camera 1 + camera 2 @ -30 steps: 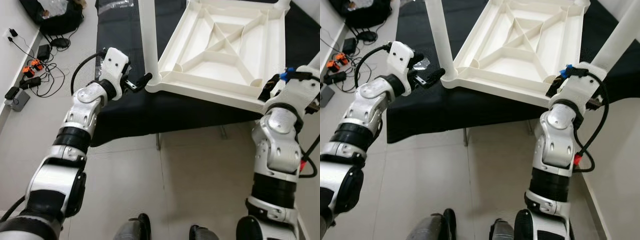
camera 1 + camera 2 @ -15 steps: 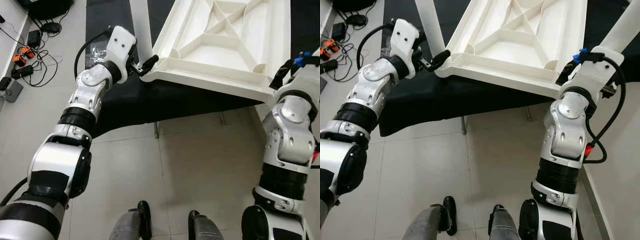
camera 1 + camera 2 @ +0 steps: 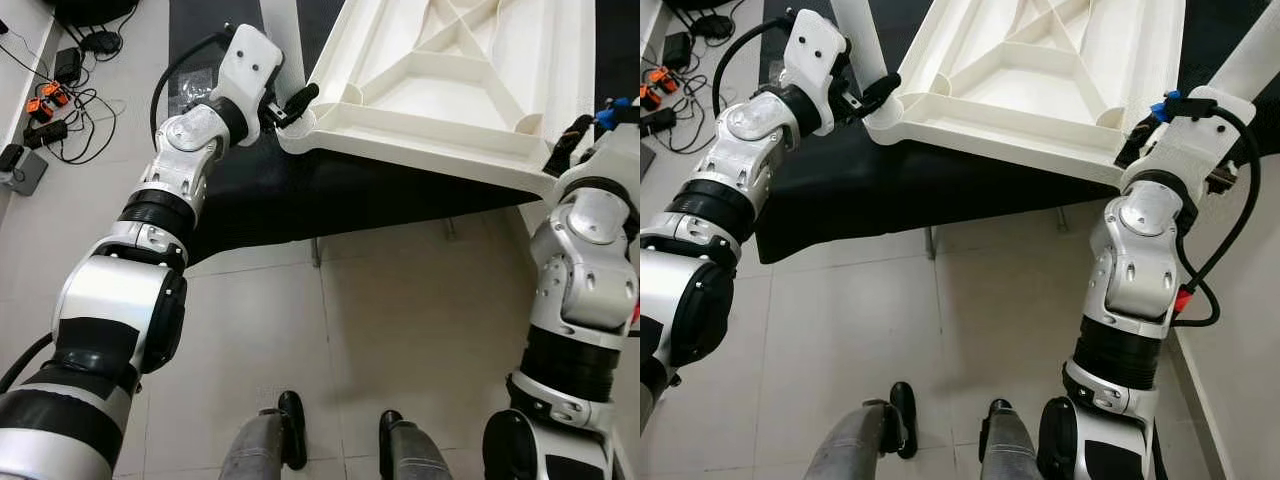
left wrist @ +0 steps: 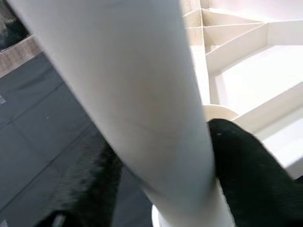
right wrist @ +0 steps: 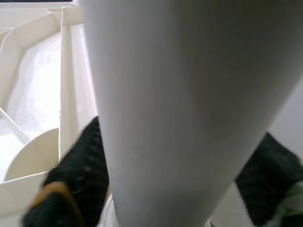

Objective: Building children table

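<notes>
Table (image 3: 470, 95), white moulded plastic, is seen upside down in the upper centre of the head views, resting partly on a black surface (image 3: 330, 195), ribbed underside up. Left leg (image 3: 862, 45) is gripped near its socket by the left gripper (image 3: 880, 92), fingers (image 4: 251, 170) on either side. Right leg (image 3: 1252, 60) is likewise clasped by the right gripper (image 3: 1137, 140). The piece is judged light, stiff and smooth, hence slippery; hold is best taken low on the legs, near the corners.
</notes>
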Controlling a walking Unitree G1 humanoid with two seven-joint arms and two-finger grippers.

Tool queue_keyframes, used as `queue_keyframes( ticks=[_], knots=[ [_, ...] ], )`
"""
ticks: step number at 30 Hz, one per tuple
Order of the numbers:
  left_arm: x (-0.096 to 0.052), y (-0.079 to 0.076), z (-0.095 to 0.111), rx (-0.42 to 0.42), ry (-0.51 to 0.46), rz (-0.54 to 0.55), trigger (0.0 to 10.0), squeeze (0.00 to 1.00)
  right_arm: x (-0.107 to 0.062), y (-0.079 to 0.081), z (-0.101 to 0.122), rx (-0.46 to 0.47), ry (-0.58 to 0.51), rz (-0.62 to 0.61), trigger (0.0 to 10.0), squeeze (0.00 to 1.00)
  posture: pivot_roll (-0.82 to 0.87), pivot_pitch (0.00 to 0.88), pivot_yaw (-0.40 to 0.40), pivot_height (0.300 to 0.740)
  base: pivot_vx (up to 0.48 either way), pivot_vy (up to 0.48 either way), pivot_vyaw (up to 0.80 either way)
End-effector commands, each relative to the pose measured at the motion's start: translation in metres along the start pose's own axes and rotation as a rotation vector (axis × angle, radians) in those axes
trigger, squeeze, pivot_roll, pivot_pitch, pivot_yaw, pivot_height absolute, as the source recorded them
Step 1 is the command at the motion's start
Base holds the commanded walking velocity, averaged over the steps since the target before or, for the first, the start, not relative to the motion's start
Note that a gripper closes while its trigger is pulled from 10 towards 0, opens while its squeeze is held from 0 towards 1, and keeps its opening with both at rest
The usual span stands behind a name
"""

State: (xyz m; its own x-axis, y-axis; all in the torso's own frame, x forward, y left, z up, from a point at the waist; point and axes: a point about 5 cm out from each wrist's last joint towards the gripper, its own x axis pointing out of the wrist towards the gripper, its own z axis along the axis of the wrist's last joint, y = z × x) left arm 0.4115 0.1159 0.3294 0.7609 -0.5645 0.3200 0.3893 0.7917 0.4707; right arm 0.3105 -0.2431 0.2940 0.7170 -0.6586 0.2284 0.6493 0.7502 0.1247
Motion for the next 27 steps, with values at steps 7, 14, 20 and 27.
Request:
queue_keyframes(
  ticks=[7, 14, 20, 27],
  knots=[
    [-0.003, 0.005, -0.004, 0.043, 0.022, 0.014, 0.0, 0.00, -0.001, -0.004, 0.004, -0.001, 0.000, -0.009, 0.0, 0.00, -0.02, 0.405, 0.111, 0.740, 0.000, 0.000, 0.00],
    [-0.004, 0.000, -0.010, 0.041, 0.020, 0.085, 0.0, 0.00, 0.021, -0.006, -0.004, -0.038, 0.030, 0.039, 0.0, 0.00, -0.01, 0.401, 0.105, 0.740, 0.000, 0.000, 0.00],
    [-0.004, -0.029, -0.015, 0.048, -0.037, 0.073, 0.0, 0.00, 0.050, -0.002, -0.016, -0.045, 0.078, 0.100, 0.0, 0.00, -0.01, 0.399, 0.084, 0.740, 0.000, 0.000, 0.00],
    [-0.024, -0.039, -0.025, 0.013, -0.007, 0.163, 0.0, 0.00, 0.066, 0.016, -0.015, -0.043, 0.089, 0.224, 0.0, 0.00, 0.00, 0.398, 0.070, 0.740, 0.000, 0.000, 0.00]
  ],
)
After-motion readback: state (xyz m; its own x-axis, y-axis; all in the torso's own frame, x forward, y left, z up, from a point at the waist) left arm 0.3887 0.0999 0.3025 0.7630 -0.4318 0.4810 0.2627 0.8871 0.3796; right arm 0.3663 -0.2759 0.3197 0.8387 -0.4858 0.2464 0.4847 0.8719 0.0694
